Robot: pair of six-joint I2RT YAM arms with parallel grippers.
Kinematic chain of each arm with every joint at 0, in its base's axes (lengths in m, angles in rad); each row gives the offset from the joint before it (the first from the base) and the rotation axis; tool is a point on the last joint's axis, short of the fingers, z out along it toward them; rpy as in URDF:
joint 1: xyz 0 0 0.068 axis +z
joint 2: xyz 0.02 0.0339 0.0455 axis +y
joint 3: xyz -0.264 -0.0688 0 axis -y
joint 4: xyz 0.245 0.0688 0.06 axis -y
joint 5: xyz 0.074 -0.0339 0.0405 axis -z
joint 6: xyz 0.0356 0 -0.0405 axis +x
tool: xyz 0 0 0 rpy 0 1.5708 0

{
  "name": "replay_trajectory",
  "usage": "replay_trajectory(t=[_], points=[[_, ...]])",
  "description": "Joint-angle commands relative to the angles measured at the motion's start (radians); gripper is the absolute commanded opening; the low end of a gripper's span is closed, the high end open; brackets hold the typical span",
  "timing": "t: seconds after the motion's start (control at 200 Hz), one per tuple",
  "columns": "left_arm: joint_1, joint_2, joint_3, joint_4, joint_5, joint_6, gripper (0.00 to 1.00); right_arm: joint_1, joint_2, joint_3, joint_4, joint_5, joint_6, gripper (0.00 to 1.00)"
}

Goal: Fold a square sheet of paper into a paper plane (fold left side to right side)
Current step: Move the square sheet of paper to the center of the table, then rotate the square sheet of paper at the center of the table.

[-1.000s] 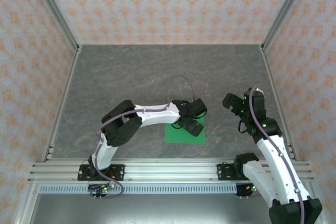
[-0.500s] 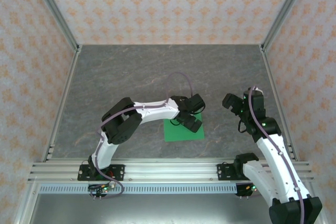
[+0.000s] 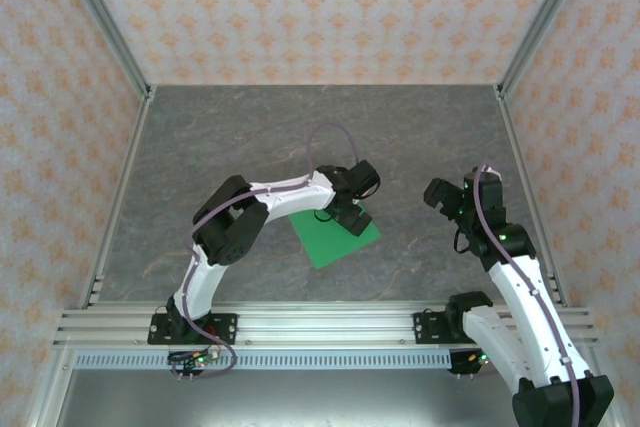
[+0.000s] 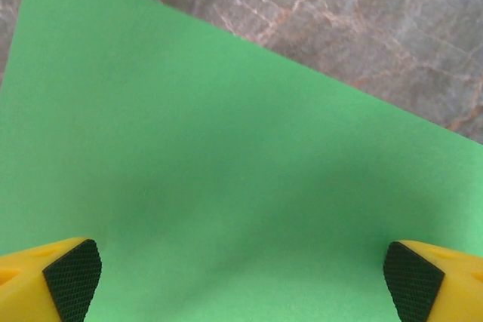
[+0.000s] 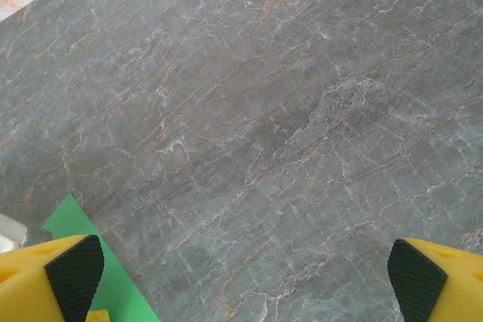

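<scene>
My left gripper (image 4: 241,283) gaped wide, holding nothing, over the one-o'clock part of the paper (image 3: 332,241); the paper lay flat and askew on the table (image 3: 240,137), near its middle; my right gripper (image 3: 441,195) hung wide and empty at the paper's three o'clock, apart from it.

No legible text, labels, brand marks or numbers in any view. Thin bright green square sheet of paper (image 3: 335,242): plain, unprinted. Pale papered walls (image 3: 300,7): repeating orange ornament, no lettering. Grey veined tabletop (image 3: 230,137): unmarked.
</scene>
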Motion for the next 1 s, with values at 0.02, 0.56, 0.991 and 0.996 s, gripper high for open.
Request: replay_trajectory(t=[0.02, 0.56, 0.991, 0.996], points=[[0.032, 0.062, 0.023, -0.064, -0.012, 0.077, 0.99, 0.008, -0.003, 0.039, -0.034, 0.024, -0.004, 1.0], [0.081, -0.335, -0.199, 0.072, 0.125, -0.046, 0.99, 0.053, 0.133, 0.017, 0.077, -0.197, 0.057, 1.0], [0.204, -0.397, -0.484, 0.255, 0.334, -0.179, 0.8, 0.375, 0.578, 0.11, 0.27, -0.207, 0.149, 0.67], [0.204, -0.395, -0.483, 0.255, 0.335, -0.179, 0.8, 0.379, 0.583, 0.113, 0.272, -0.207, 0.149, 0.67]])
